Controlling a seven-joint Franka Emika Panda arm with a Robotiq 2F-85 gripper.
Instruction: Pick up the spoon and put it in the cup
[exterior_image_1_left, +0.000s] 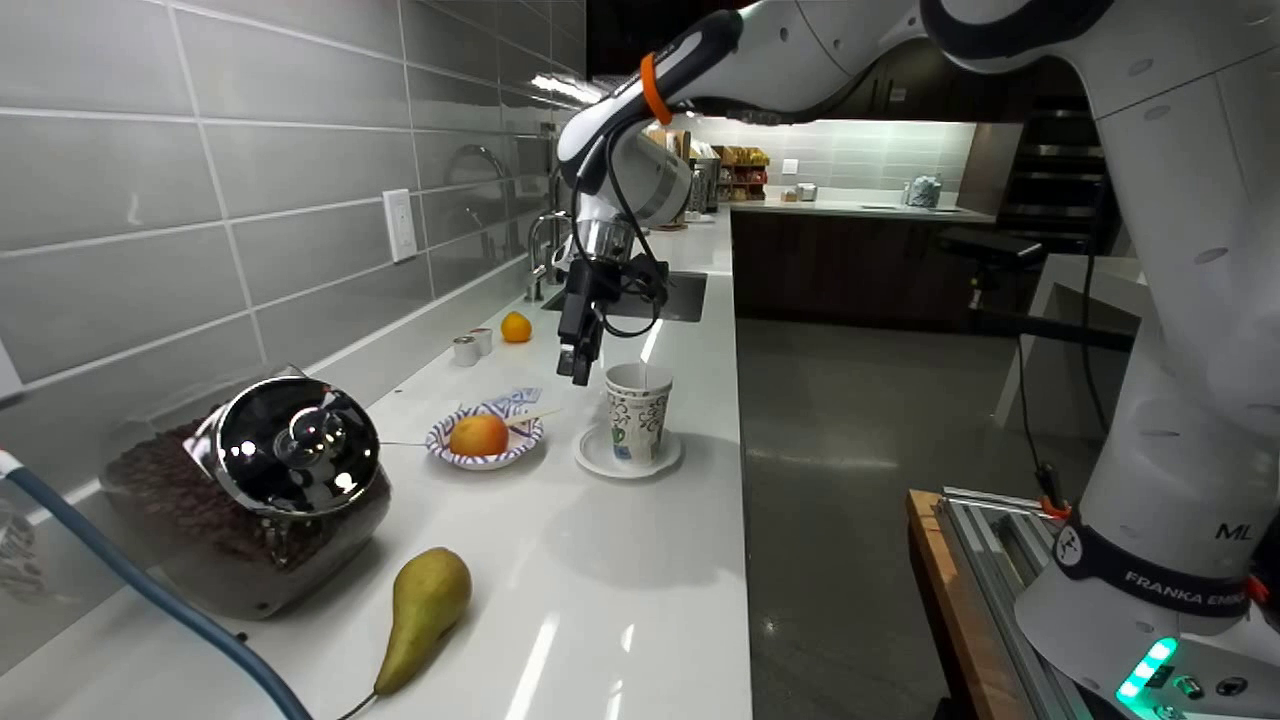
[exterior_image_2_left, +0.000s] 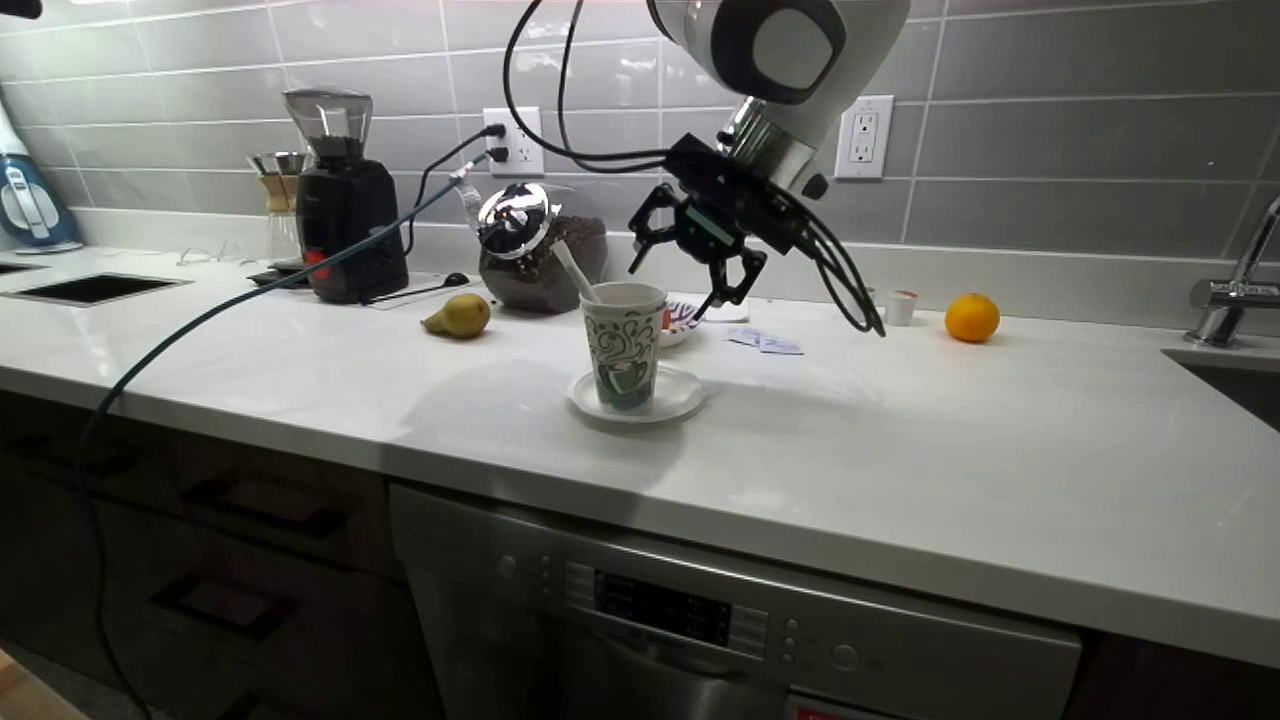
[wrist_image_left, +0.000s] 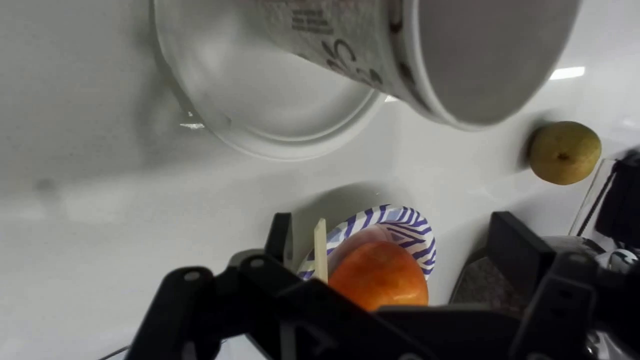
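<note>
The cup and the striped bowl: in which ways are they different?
The cup is tall and narrow, while the bowl is low and wide. The cup shows dark swirls; the bowl shows purple stripes. The cup stands on a white plate, but the bowl rests on the counter. The cup holds a pale slender thing, likely a straw; the bowl, an orange-red fruit. Both are open on top.

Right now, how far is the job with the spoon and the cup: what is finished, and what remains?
Looks not done: the spoon is still in the striped bowl, its pale handle leaning out above the rim; the lower end is hidden. In hand: nothing; the gripper is open and apart from the cup. Left: grasping the spoon, lifting it and putting it in the cup.
</note>
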